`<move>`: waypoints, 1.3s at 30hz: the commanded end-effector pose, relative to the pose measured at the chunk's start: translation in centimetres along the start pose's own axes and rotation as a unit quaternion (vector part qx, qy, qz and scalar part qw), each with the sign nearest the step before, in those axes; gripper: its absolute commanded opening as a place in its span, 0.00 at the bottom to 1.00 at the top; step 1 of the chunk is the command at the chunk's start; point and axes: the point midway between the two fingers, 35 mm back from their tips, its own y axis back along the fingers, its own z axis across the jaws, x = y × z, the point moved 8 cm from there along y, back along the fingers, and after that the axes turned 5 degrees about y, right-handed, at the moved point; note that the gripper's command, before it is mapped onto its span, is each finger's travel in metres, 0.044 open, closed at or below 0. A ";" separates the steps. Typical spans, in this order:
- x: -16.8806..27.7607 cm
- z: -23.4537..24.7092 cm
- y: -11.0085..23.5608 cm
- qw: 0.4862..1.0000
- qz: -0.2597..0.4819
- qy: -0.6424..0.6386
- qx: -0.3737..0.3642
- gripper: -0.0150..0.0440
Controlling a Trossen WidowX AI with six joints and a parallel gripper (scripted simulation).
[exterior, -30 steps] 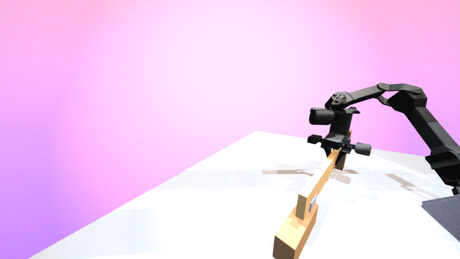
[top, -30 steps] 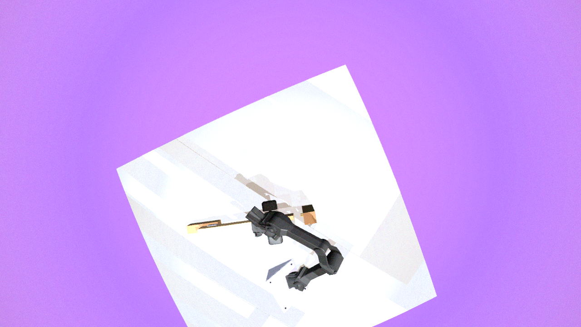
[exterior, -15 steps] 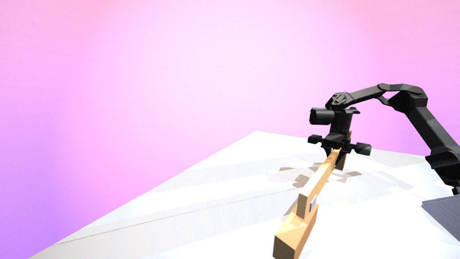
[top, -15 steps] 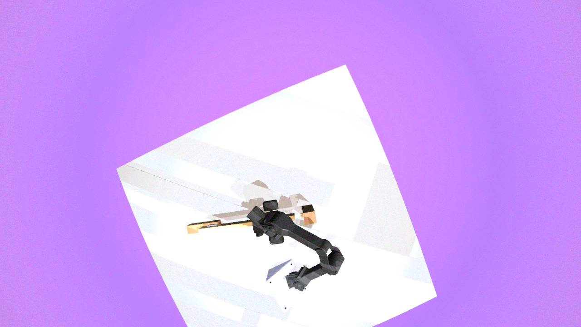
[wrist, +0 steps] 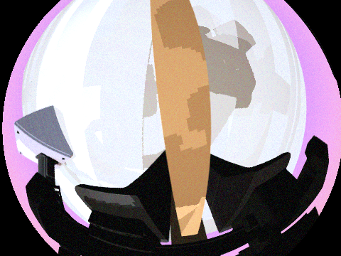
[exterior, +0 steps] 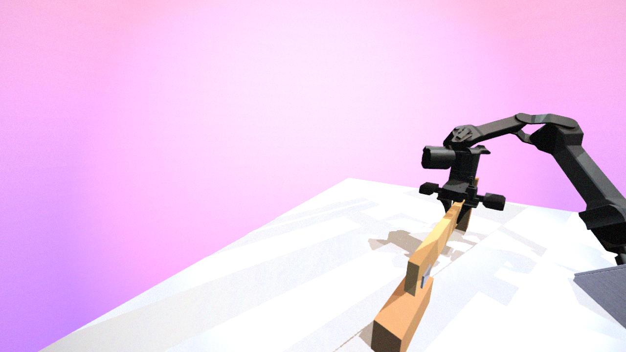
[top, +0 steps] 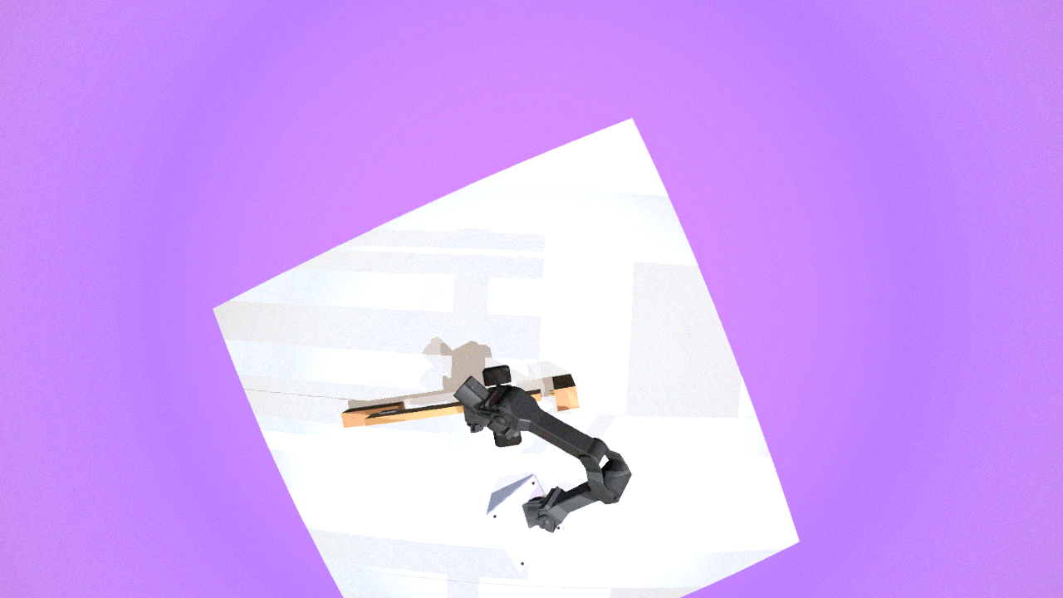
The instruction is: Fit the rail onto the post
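The long wooden rail (top: 431, 412) (exterior: 437, 239) (wrist: 185, 89) runs from the low footboard block (top: 356, 419) (exterior: 404, 304) toward the upright wooden post (top: 566, 396) (exterior: 467, 221). Its far end is at the grey bracket (exterior: 425, 276) above the block; how deep it sits there is hard to tell. My gripper (exterior: 454, 210) (wrist: 180, 153) is shut on the rail, near its post end, from above. In the top view a small gap shows between rail end and post, with the pegs (top: 552, 391) in it. The holes are hidden. Whether the rail is exactly level is unclear.
The arm (top: 560, 433) (exterior: 582, 166) reaches in from its base side, over the rail. A grey metal plate (top: 511, 494) (exterior: 606, 286) (wrist: 44, 129) stands near the arm's base. Shadows of the arm and rail fall on the white table (top: 595, 320) beside them.
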 end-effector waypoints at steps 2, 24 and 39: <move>0.2 0.1 0.2 1.000 -0.001 0.001 0.002 0.25; 0.9 0.1 0.0 1.000 -0.001 0.001 0.002 0.25; 1.3 0.1 0.1 1.000 0.000 0.001 0.002 0.25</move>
